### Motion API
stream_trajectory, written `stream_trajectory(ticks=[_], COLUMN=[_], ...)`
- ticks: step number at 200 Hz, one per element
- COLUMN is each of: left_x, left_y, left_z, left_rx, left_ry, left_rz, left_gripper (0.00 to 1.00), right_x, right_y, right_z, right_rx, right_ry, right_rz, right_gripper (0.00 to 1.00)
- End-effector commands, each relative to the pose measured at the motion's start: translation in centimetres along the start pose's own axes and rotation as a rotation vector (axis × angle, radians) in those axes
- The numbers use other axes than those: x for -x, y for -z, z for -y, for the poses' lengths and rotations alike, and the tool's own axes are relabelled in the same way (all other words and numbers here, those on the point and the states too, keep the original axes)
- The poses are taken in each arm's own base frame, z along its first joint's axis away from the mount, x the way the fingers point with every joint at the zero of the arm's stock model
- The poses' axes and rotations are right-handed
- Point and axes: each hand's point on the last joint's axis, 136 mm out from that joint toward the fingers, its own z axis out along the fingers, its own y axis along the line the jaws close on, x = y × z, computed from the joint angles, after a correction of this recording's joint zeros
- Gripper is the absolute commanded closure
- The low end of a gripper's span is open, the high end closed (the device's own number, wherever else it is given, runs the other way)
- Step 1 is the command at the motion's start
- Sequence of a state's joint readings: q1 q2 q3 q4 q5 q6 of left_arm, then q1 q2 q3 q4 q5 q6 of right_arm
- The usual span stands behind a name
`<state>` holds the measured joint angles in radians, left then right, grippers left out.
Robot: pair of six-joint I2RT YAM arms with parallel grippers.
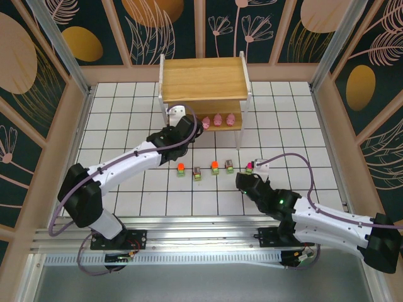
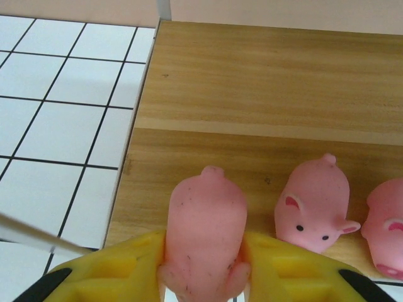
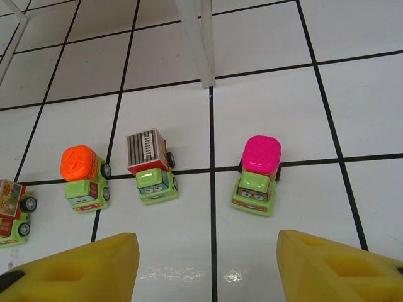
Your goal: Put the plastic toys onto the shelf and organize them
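My left gripper is shut on a pink pig toy, its yellow pads pressing both flanks at the front left of the shelf's lower board. Three more pigs stand to its right on that board. From above, the left gripper reaches under the wooden shelf, beside three pigs. My right gripper is open and empty over the floor, just short of a magenta-topped vehicle, a striped-top vehicle and an orange-topped vehicle.
Several little vehicles stand in a row on the white tiled floor in front of the shelf. A white shelf leg stands behind them. A further vehicle shows at the left edge. Patterned walls enclose the floor.
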<state>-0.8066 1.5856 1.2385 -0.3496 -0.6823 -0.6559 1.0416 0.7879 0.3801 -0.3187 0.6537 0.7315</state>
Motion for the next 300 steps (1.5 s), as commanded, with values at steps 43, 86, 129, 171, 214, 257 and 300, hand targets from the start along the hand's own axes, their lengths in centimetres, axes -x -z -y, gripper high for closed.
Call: stream_trajectory(ticks=[43,86,129,171,214,257,300], left_x=[1.3,1.3,1.0,0.7,0.5,0.6,1.2], left_y=[-1.0,-1.5,-2.0,-2.4,-2.8,-3.0,-2.6], left_z=[0.3,0.2,-0.1,0.1,0.3,0.5,0.7], left_rx=[0.014,0.022,0.031,0.030,0.033,0.031,0.022], left_ry=[0.052,0.054,0.050,0.048,0.045,0.047,0.057], left_rz=[0.029,0.026,0.017,0.011,0.006,0.008,0.017], left_gripper=[0.64,0.63,0.62,0.61,0.61,0.58,0.53], right_x=[-0.1,-0.1,-0.1,-0.1,-0.2,-0.1,-0.1], right_y=[0.0,0.0,0.1,0.1,0.1,0.1,0.1], right_z=[0.1,0.0,0.1,0.0,0.1,0.0,0.1], right_rx=[0.006,0.008,0.010,0.011,0.010,0.013,0.010], right_ry=[0.005,0.008,0.005,0.005,0.007,0.003,0.003], right_rz=[0.014,0.014,0.017,0.016,0.016,0.018,0.020], right_gripper=[0.40,0.40,0.40,0.40,0.40,0.40,0.40])
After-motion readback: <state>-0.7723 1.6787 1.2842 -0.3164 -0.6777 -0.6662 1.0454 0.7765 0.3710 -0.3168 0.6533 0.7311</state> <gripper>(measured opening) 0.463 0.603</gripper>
